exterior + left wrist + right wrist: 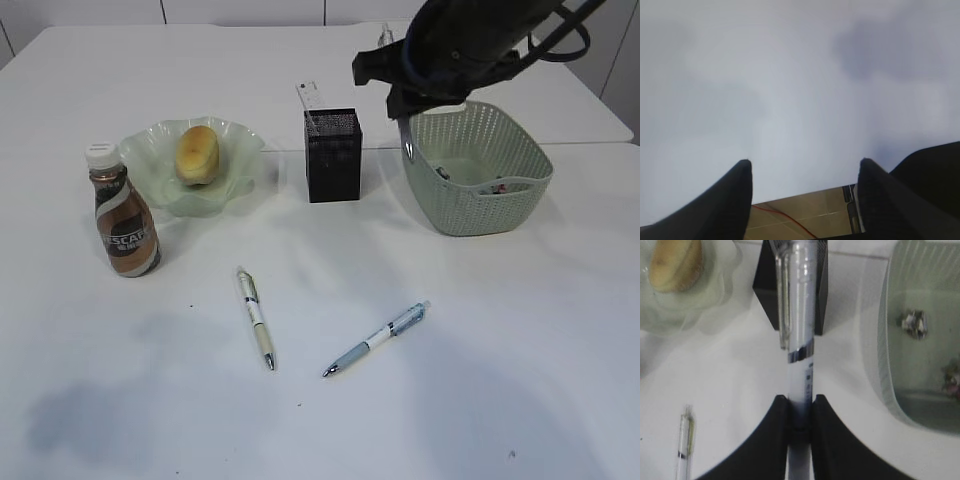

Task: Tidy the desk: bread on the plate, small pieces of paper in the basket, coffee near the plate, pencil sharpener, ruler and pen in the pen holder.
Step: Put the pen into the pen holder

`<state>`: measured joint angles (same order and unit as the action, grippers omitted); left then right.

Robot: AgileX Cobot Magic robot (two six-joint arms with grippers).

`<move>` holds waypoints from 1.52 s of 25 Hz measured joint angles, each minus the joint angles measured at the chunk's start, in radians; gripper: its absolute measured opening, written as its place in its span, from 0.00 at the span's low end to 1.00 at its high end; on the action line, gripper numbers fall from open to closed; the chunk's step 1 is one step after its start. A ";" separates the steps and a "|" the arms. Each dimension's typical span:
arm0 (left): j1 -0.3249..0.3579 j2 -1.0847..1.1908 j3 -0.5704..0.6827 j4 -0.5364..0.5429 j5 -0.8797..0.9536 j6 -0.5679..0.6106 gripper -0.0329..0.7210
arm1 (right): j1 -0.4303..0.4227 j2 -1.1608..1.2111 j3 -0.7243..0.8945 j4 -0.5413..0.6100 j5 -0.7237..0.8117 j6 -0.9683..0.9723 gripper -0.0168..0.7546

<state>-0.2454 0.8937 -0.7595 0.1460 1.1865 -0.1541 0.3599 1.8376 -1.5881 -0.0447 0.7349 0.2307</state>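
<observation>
While the right claw (pixel 800 412) is clenched on a clear-barrelled pen (pixel 799 315), the step in hand looks like dropping that pen into the black mesh pen holder (pixel 333 155). In the right wrist view the pen sticks up from the claw toward the camera and its clip end only seems to overlap the holder; the pen is still to the right of the cup. To do this well, I would tilt the pen closer to upright, centre its tip over the opening, and let go only once the tip is inside the rim, so it cannot glance off the mesh edge and roll across the desk (pixel 450 400). A ruler (pixel 309 97) already stands in the holder's back corner, so the front of the cup is the safer target.

The left claw (pixel 805 200) hangs released and empty above bare desk.

Elsewhere, the bread (pixel 197 153) sits on the plate (pixel 240 135), the coffee (pixel 125 210) stands just beside it, and paper wads (pixel 914 322) lie in the basket (pixel 480 215). Two more pens (pixel 256 319) (pixel 378 339) lie loose on the desk.
</observation>
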 joint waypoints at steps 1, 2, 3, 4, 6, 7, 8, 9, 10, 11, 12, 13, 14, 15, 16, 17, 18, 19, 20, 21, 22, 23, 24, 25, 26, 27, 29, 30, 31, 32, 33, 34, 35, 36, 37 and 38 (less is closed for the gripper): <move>0.000 0.000 0.000 0.000 -0.005 0.000 0.66 | 0.000 0.000 0.000 -0.013 -0.059 -0.010 0.16; 0.000 0.000 0.000 0.000 -0.013 0.000 0.66 | 0.000 0.000 0.000 -0.013 -0.059 -0.010 0.16; 0.000 0.000 0.000 0.000 -0.021 0.000 0.66 | 0.000 0.000 0.002 -0.028 -0.136 -0.014 0.16; 0.000 0.000 0.000 0.000 -0.028 0.000 0.66 | 0.000 0.000 0.004 -0.042 -0.173 -0.016 0.16; 0.000 0.000 0.000 0.000 -0.040 0.000 0.66 | 0.000 0.000 0.017 -0.062 -0.244 -0.018 0.16; 0.000 0.000 0.000 0.000 -0.050 0.000 0.66 | 0.000 0.000 0.017 -0.062 -0.244 -0.018 0.16; 0.000 0.000 0.000 0.000 -0.057 0.000 0.66 | 0.000 0.000 0.053 -0.093 -0.353 -0.020 0.16; 0.000 0.000 0.000 0.000 -0.062 0.000 0.66 | 0.000 0.000 0.072 -0.108 -0.417 -0.020 0.16; 0.000 0.000 0.000 0.000 -0.065 0.000 0.66 | 0.000 0.000 0.072 -0.108 -0.417 -0.020 0.16; 0.000 0.000 0.000 0.000 -0.072 0.000 0.66 | 0.000 0.000 0.072 -0.108 -0.417 -0.020 0.16; 0.000 0.000 0.000 0.000 -0.080 0.000 0.66 | 0.000 0.000 0.117 -0.134 -0.582 -0.020 0.16; 0.000 0.000 0.000 0.000 -0.083 0.000 0.66 | 0.000 0.002 0.123 -0.137 -0.618 -0.022 0.16; 0.000 0.000 0.000 0.000 -0.086 0.000 0.66 | 0.000 0.008 0.128 -0.143 -0.653 -0.022 0.16; 0.000 0.000 0.000 0.000 -0.089 0.000 0.66 | 0.000 0.008 0.128 -0.143 -0.653 -0.022 0.16; 0.000 0.000 0.000 0.000 -0.093 0.000 0.66 | 0.000 0.026 0.137 -0.158 -0.746 -0.022 0.16; 0.000 0.000 0.000 0.000 -0.096 0.000 0.66 | 0.000 0.038 0.139 -0.164 -0.794 -0.022 0.16; 0.000 0.000 0.000 0.000 -0.096 0.000 0.66 | 0.000 0.056 0.141 -0.168 -0.847 -0.026 0.16; 0.000 0.000 0.000 0.000 -0.098 0.000 0.66 | 0.000 0.056 0.141 -0.168 -0.847 -0.026 0.16; 0.000 0.000 0.000 0.000 -0.098 0.000 0.66 | 0.000 0.056 0.141 -0.168 -0.847 -0.026 0.16; 0.000 0.000 0.000 0.000 -0.100 0.000 0.66 | 0.000 0.095 0.141 -0.174 -0.941 -0.041 0.16; 0.000 0.000 0.000 0.000 -0.100 0.000 0.66 | 0.000 0.110 0.141 -0.174 -0.968 -0.049 0.16; 0.000 0.000 0.000 0.000 -0.100 0.000 0.66 | 0.000 0.114 0.141 -0.174 -0.976 -0.050 0.16; 0.000 0.000 0.000 0.000 -0.100 0.000 0.66 | -0.005 0.134 0.141 -0.174 -1.006 -0.054 0.16; 0.000 0.000 0.000 0.000 -0.100 0.000 0.66 | -0.006 0.144 0.141 -0.176 -1.023 -0.058 0.16; 0.000 0.000 0.000 0.000 -0.100 0.000 0.66 | -0.010 0.153 0.139 -0.178 -1.041 -0.059 0.16; 0.000 0.000 0.000 0.000 -0.100 0.000 0.66 | -0.016 0.168 0.139 -0.178 -1.078 -0.060 0.16; 0.000 0.000 0.000 0.000 -0.102 0.000 0.66 | -0.022 0.182 0.139 -0.178 -1.100 -0.062 0.16; 0.000 0.000 0.000 0.000 -0.102 0.000 0.66 | -0.027 0.197 0.139 -0.179 -1.124 -0.064 0.16; 0.000 0.000 0.000 0.000 -0.102 0.000 0.66 | -0.031 0.203 0.139 -0.179 -1.136 -0.071 0.16; 0.000 0.000 0.000 0.000 -0.104 0.000 0.66 | -0.031 0.203 0.139 -0.179 -1.136 -0.071 0.16; 0.000 0.000 0.000 0.000 -0.108 0.000 0.66 | -0.032 0.229 0.135 -0.179 -1.152 -0.098 0.16; 0.000 0.000 0.000 0.000 -0.112 0.000 0.66 | -0.035 0.239 0.130 -0.179 -1.160 -0.112 0.16; 0.000 0.000 0.000 0.000 -0.119 0.000 0.66 | -0.035 0.258 0.116 -0.179 -1.172 -0.123 0.16; 0.000 0.000 0.000 0.000 -0.125 0.000 0.66 | -0.035 0.260 0.114 -0.179 -1.175 -0.127 0.16; 0.000 0.000 0.000 0.000 -0.129 0.000 0.66 | -0.035 0.279 0.100 -0.179 -1.187 -0.136 0.16; 0.000 0.000 0.000 0.000 -0.131 0.000 0.66 | -0.035 0.298 0.084 -0.181 -1.193 -0.141 0.16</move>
<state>-0.2454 0.8937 -0.7595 0.1460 1.0551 -0.1541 0.3253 2.1356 -1.5038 -0.2261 -0.4586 0.0901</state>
